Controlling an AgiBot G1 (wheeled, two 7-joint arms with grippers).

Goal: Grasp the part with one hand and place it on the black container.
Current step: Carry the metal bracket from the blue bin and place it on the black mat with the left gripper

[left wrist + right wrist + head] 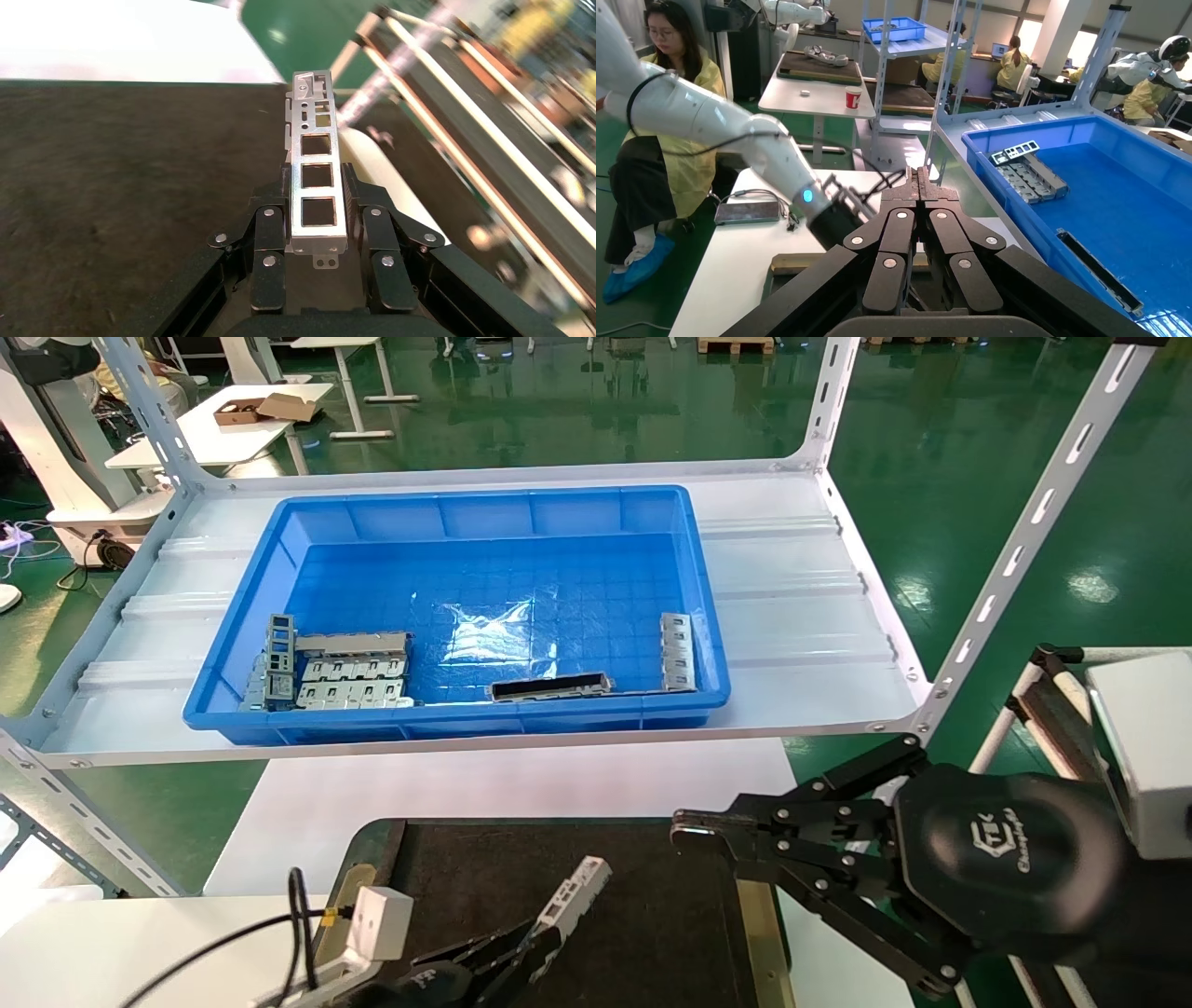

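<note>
My left gripper is shut on the part, a narrow silver-grey strip with square cutouts, and holds it tilted over the black container. In the left wrist view the part sits between the two fingers of the left gripper, above the container's dark surface. My right gripper is shut and empty, hovering at the container's right side. In the right wrist view its fingertips are pressed together.
A blue bin stands on the white shelf behind the container. It holds grey plates, a dark bar and a grey strip. Shelf posts rise at the right. A gold strip edges the container.
</note>
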